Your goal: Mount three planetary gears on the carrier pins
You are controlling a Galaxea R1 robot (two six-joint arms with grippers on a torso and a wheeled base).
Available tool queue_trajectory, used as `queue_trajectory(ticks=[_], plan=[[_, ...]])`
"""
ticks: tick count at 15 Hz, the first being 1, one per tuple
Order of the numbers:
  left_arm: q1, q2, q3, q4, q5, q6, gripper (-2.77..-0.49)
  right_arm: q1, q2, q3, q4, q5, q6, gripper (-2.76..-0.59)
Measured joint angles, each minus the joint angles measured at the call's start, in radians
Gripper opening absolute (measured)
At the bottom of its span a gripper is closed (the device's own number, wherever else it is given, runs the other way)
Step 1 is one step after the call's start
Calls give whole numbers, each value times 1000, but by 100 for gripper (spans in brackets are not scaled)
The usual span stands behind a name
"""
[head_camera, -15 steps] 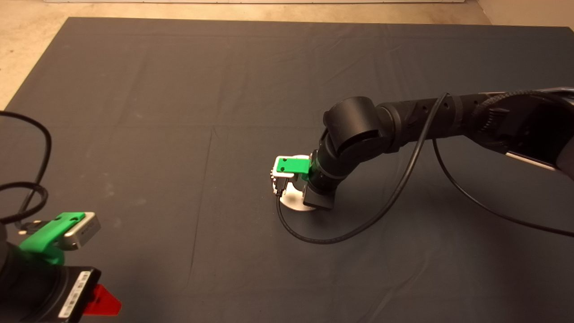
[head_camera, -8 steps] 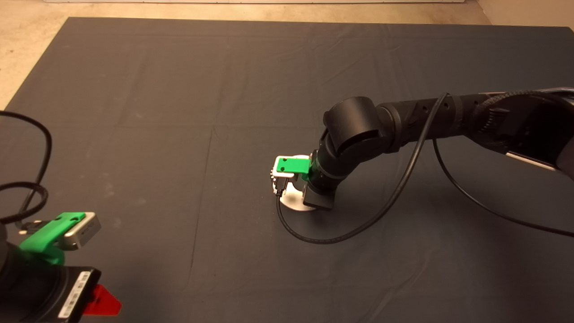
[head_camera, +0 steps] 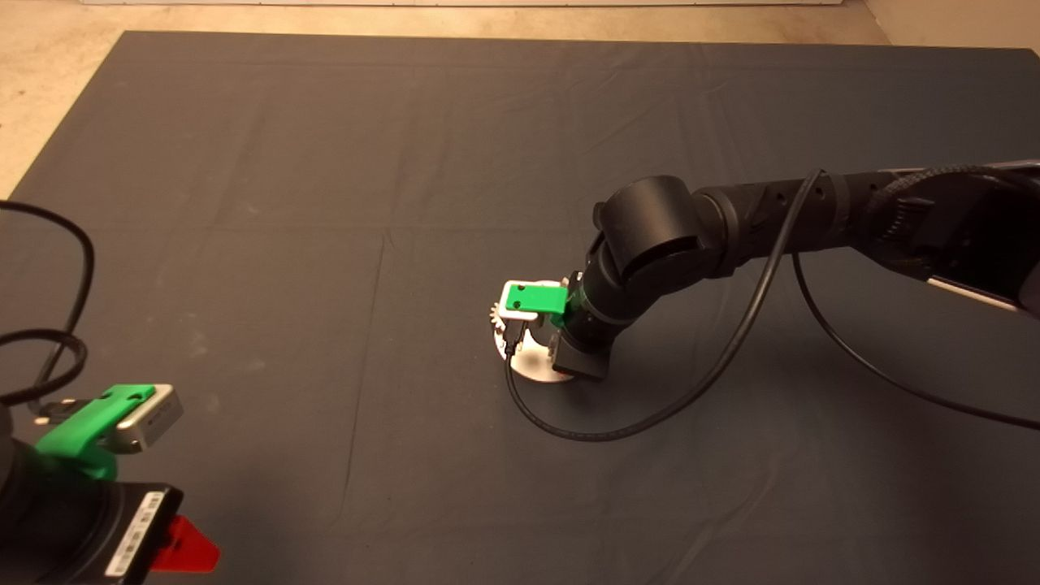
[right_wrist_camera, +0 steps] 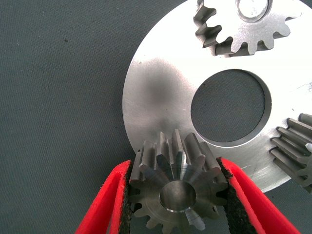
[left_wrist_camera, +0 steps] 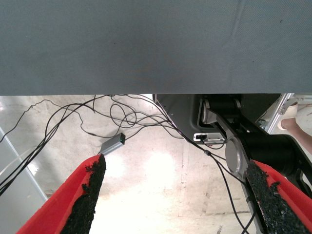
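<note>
Gears are seen on a shiny round plate near the middle of the dark mat. At the lower left edge of the head view, the left gripper is parked with its fingers spread apart (only floor and loose cables show between them). Further right, over the plate, the right gripper is clamped on one gear, its pads pressed against the teeth on both sides. Two more gears are seated on the plate beside its large centre hole. No pin is seen in the held gear's bore.
</note>
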Motion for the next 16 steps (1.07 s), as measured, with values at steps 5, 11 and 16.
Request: queue_trajectory(ticks=[5,11,16], plan=[[0,-2,0,0,0,0,-122,0,-3,5,10,4,0,-229],[0,-6,0,-1,0,0,-122,1,-8,7,22,2,0,-229],[0,-14,0,-4,0,0,-122,8,-8,7,37,-14,0,-228]])
